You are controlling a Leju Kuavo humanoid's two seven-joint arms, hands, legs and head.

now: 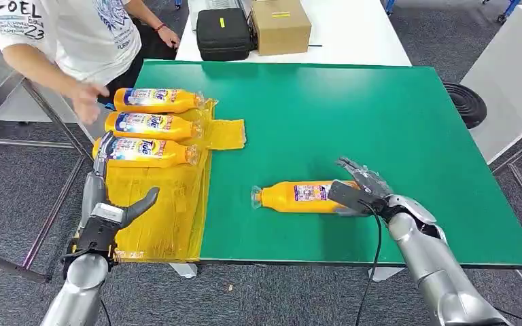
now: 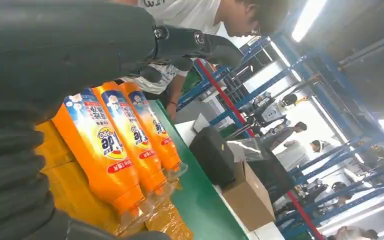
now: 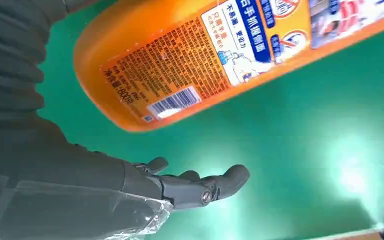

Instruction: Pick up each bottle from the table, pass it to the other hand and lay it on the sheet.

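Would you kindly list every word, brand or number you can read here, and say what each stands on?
"Tide": labels of the three orange bottles on the yellow sheet, e.g. nearest bottle.
"800": back label of the bottle on the green table; its remaining print is too small.
"OEL", "23": person's white shirt.

four orange bottles with blue-and-white labels and clear caps, all lying on their sides. three [image 1: 155,100] [image 1: 151,125] [image 1: 146,152] side by side in a row on the crinkled yellow sheet [image 1: 160,210] at the table's left edge, caps pointing right, close together. fourth bottle [image 1: 298,197] alone on the green table top [image 1: 353,115], well apart from the sheet, cap toward the sheet, barcode and small print facing up at its base end.
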